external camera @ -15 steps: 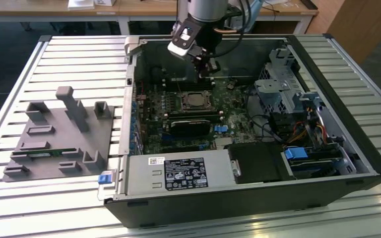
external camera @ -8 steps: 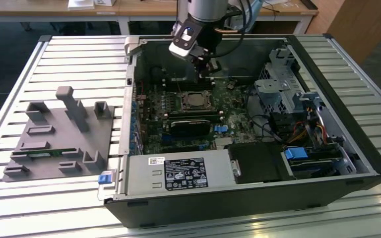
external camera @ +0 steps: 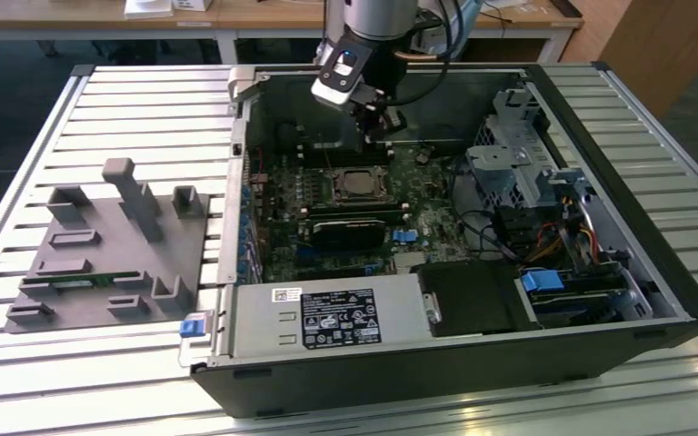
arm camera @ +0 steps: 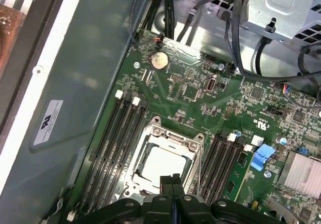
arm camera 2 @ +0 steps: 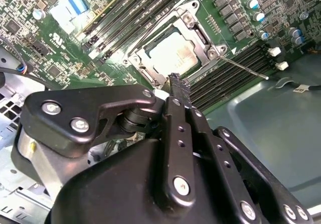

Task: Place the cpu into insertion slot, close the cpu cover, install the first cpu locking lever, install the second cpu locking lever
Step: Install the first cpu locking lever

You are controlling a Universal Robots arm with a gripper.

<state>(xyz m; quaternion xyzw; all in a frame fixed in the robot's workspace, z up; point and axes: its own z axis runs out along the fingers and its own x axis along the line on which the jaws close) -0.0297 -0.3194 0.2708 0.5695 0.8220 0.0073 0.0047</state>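
While its jaws are pressed together on nothing, the gripper (arm camera: 173,181) hangs just above the edge of the insertion slot (external camera: 337,186). There the cpu (arm camera: 163,164) lies seated, with the cpu cover (arm camera: 173,138) flat around it. Beyond, a thin locking lever (arm camera 2: 246,68) juts across the memory slots (arm camera: 113,143).

The claw (arm camera: 172,180) hides one edge of the cpu cover (arm camera: 170,138)

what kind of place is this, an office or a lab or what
Probably a robotics lab or test workshop: an opened desktop computer lies on a slatted metal table, a robot gripper hangs over its motherboard, with wooden desks behind.
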